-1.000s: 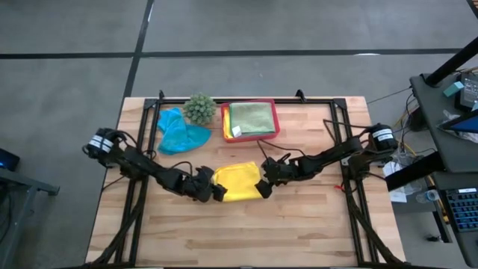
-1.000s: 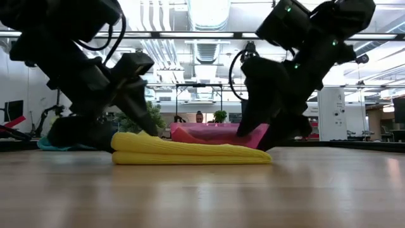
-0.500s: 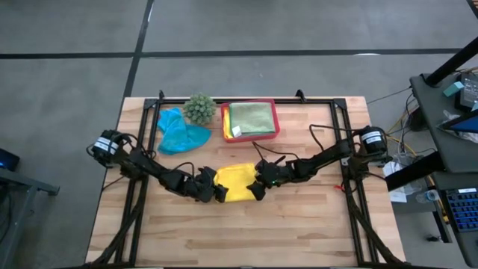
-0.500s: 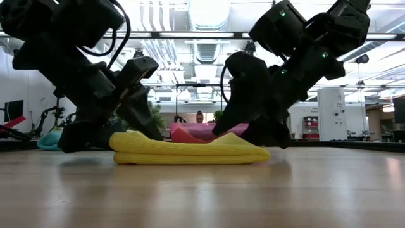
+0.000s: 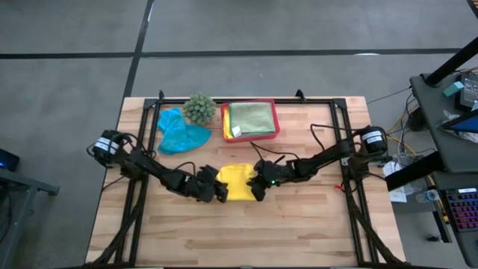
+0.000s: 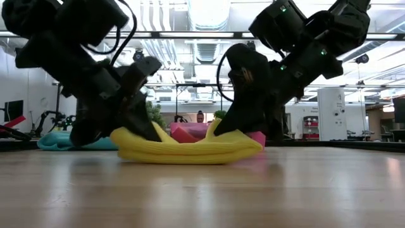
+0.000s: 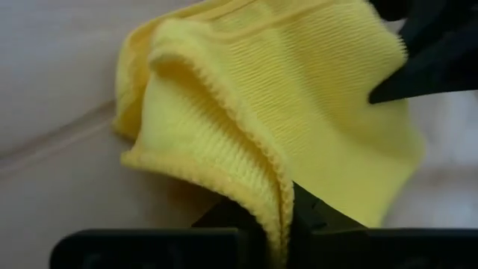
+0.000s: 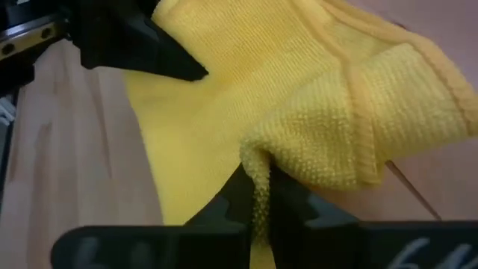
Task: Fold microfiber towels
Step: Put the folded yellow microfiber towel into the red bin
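mid-surface, the left end effector [image 5: 221,193] and right end effector [image 5: 256,188] each clench an end of the half-folded yellow towel [image 5: 237,181]; teal towel [image 5: 179,133] remains crumpled, green towel [image 5: 252,117] sits folded.

left end effector [image 5: 222,192]: closed onto yellow towel [image 5: 237,182] edge | right end effector [image 5: 255,188]: likewise | towel ends lifted, bunched inward

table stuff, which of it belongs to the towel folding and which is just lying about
Belongs to the job:
- yellow towel, pinched at either end by the left gripper and right gripper
- teal towel
- green towel
- pink tray holding the green towel

Just lying about:
- spiky green plant
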{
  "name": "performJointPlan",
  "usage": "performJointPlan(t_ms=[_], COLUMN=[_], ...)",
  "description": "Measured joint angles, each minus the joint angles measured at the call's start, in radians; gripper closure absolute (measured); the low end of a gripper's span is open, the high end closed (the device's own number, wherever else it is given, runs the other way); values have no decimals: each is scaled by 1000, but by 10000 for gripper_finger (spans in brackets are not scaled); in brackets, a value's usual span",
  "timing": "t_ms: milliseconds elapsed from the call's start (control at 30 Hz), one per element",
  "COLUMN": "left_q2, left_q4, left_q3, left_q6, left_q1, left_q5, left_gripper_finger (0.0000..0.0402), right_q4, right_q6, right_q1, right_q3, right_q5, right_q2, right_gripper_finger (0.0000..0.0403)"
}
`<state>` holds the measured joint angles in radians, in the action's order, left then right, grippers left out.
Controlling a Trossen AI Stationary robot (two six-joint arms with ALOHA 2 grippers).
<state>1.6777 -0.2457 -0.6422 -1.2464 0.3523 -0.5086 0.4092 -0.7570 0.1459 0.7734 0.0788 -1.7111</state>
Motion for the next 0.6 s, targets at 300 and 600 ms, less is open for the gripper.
performJointPlan(t_ms=[300,600], left_q2=[-99,-209], left_q4=[-9,-10], left_q3=[-49,-91], left_q6=[176,512], left_q1=[-21,-243], left_q5=[-47,-46], left_gripper_finger=[392,398], right_q4=[-71,-217], right_q6=[74,227], right_q1=[-4,-127], right_q3=[0,1], right_q5=[1,54], right_q2=[128,340], right_gripper_finger=[390,390])
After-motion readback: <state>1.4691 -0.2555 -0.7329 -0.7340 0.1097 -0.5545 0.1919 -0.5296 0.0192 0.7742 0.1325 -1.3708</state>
